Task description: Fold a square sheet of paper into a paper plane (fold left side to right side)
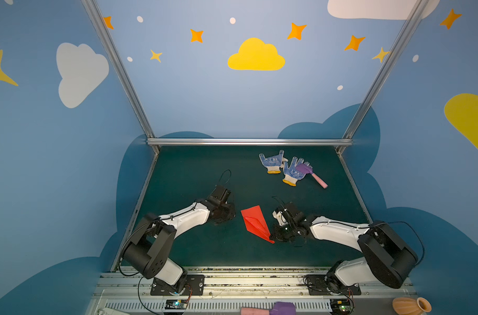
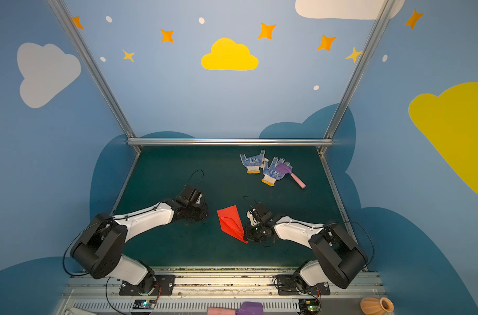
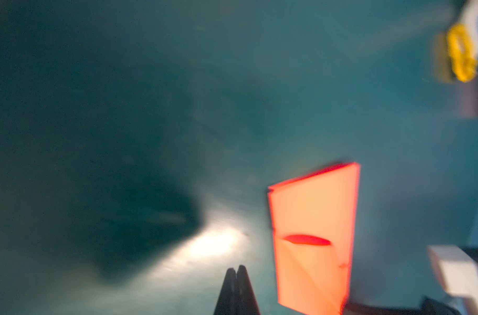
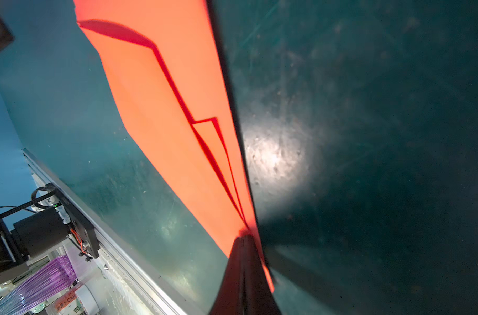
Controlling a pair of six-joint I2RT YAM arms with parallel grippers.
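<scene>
Top views, both: lying flat on the green mat [image 1: 191,177], toward the front middle, the paper plane [image 1: 255,222] [image 2: 231,222], wide tail toward the back wall, pointed nose toward the front rail. Just left of it and clear of it, low over the mat, the left gripper [image 1: 228,215] [image 2: 198,212], too dark here to read. At the nose, reaching in from the right, the right gripper [image 1: 274,238] [image 2: 248,237]. Well apart at the back right, two dotted gloves [image 1: 272,162] and a small purple tool with a pink handle, its head on the nearer glove.

Left wrist view, blurred: left gripper [image 3: 236,270] with fingers pressed together and nothing between them, beside the plane [image 3: 314,240] but not touching.

Right wrist view: right gripper [image 4: 244,240] with fingers together, tips at the very point of the plane [image 4: 172,109], red paper running on along one finger. Cannot tell whether pinching the paper or only pressing on it.
</scene>
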